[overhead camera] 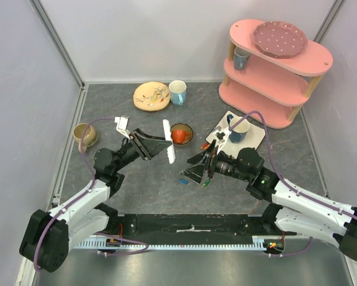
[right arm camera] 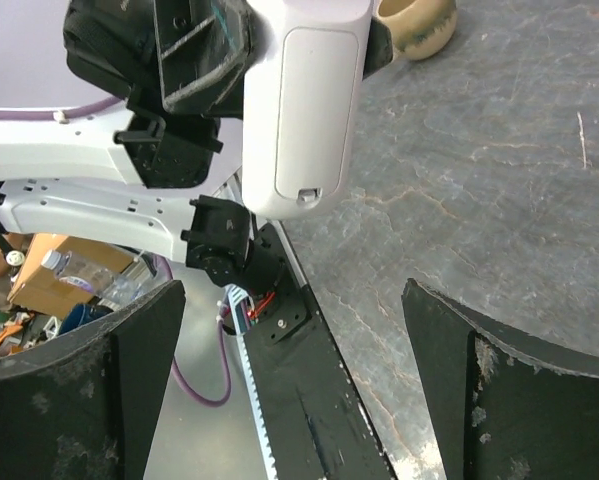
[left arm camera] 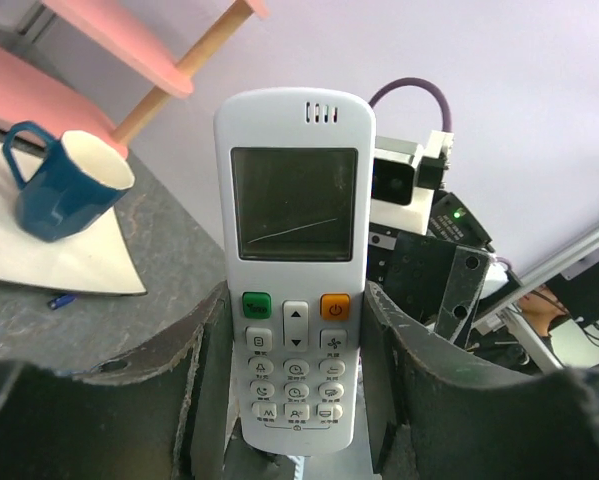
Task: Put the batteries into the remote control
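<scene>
My left gripper [overhead camera: 161,146] is shut on the lower end of the white remote control [overhead camera: 167,141] and holds it above the table. Its screen and buttons face the left wrist camera [left arm camera: 295,250], and its back, with the battery cover shut, shows in the right wrist view [right arm camera: 301,105]. My right gripper [overhead camera: 204,169] is open and empty, to the right of the remote; its jaws stand wide apart [right arm camera: 289,390]. A blue battery [overhead camera: 183,182] and a green battery [overhead camera: 206,184] lie on the table below the right gripper. A small red battery [left arm camera: 61,299] lies by the white mat.
An orange cup in a brown bowl [overhead camera: 180,135] stands just right of the remote. A dark blue mug [overhead camera: 238,130] sits on a white mat [overhead camera: 254,138]. A tan plate [overhead camera: 151,96], a light blue mug [overhead camera: 177,92], a beige cup [overhead camera: 84,134] and a pink shelf [overhead camera: 273,71] stand around.
</scene>
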Action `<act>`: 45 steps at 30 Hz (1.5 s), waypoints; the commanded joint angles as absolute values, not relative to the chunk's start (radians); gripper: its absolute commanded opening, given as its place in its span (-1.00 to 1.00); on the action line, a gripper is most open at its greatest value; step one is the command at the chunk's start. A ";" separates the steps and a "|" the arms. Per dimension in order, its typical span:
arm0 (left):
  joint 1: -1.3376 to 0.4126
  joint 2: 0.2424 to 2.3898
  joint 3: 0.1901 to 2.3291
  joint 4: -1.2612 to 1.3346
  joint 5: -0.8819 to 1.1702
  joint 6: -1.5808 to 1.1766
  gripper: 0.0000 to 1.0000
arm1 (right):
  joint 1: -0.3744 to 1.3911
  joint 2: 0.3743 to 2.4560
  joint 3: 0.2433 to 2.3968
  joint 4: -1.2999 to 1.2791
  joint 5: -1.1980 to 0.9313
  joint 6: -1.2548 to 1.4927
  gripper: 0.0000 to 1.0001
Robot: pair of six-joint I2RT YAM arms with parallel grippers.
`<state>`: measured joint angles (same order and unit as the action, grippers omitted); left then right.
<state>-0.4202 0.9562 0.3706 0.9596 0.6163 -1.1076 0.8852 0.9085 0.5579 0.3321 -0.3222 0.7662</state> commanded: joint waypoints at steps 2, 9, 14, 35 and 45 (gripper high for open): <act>-0.457 0.948 0.342 1.207 0.543 -1.184 -0.96 | 0.926 0.908 0.578 0.452 -0.219 0.764 0.96; -0.498 0.989 0.342 1.262 0.548 -1.207 -0.96 | 0.931 0.971 0.597 0.531 -0.204 0.775 0.96; -0.517 1.003 0.341 1.295 0.558 -1.218 -0.96 | 0.931 1.014 0.626 0.580 -0.221 0.781 0.96; -0.534 0.999 0.337 1.285 0.561 -1.209 -0.96 | 0.930 1.118 0.657 0.704 -0.298 0.813 0.72; -0.535 0.989 0.324 1.249 0.548 -1.203 -0.92 | 0.931 1.123 0.658 0.700 -0.364 0.799 -0.09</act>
<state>-0.5308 1.0069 0.3271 1.2160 0.5587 -1.1896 0.9291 1.1328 0.6209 0.6643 -0.3321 0.8192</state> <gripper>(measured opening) 0.522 0.548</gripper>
